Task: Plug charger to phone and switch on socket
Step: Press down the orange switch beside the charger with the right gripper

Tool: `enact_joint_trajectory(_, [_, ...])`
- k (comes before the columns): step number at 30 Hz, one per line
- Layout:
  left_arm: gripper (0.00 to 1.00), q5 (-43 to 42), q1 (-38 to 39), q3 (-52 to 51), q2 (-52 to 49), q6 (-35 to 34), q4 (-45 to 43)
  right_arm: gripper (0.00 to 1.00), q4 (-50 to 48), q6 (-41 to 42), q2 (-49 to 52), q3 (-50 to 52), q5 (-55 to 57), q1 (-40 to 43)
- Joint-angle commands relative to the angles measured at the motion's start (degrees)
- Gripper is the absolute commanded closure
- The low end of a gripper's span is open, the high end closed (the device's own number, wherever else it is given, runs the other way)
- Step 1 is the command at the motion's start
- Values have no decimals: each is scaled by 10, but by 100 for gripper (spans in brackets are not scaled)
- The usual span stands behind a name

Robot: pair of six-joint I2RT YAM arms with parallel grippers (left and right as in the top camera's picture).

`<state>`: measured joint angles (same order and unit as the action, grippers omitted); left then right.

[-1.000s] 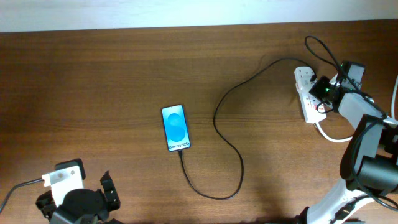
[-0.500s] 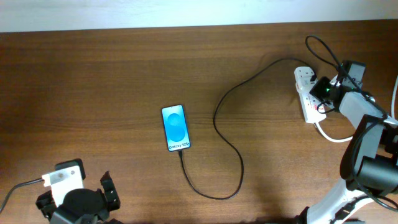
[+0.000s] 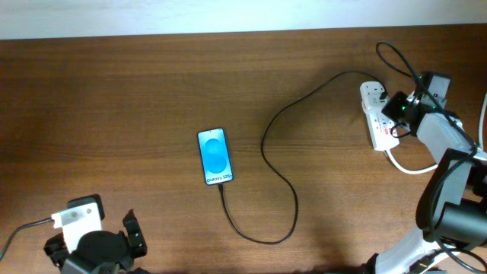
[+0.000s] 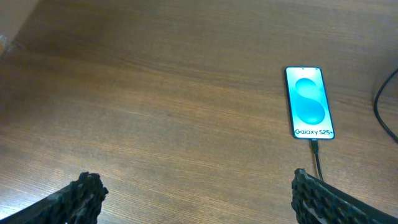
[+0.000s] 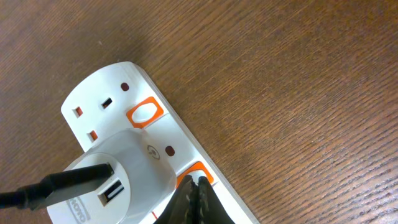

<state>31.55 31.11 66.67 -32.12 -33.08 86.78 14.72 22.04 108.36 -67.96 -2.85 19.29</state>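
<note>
While the right gripper [image 5: 194, 200], pinched shut on nothing, had nudged slightly over the power strip [image 5: 118, 87], tips at its orange switch [image 5: 198, 172], the phone [image 3: 215, 157] lay well apart with the charger cable [image 3: 263, 143] plugged in. The left gripper [image 4: 202, 199] gaped empty. Only the switch seemed left.

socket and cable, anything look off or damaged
Nothing stands out. The charger runs into the phone's bottom edge and plugs into the socket; the right end effector, shut, points at an orange switch.
</note>
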Motion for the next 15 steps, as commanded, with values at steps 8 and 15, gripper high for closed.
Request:
enact_joint_trajectory(8, [1,8,2,0,3,-8,-1,96,-4,-6,19,3,-4,-35])
enact_joint_trajectory(15, [1,8,2,0,3,-8,-1,96,-3,-6,40,3,8,-35])
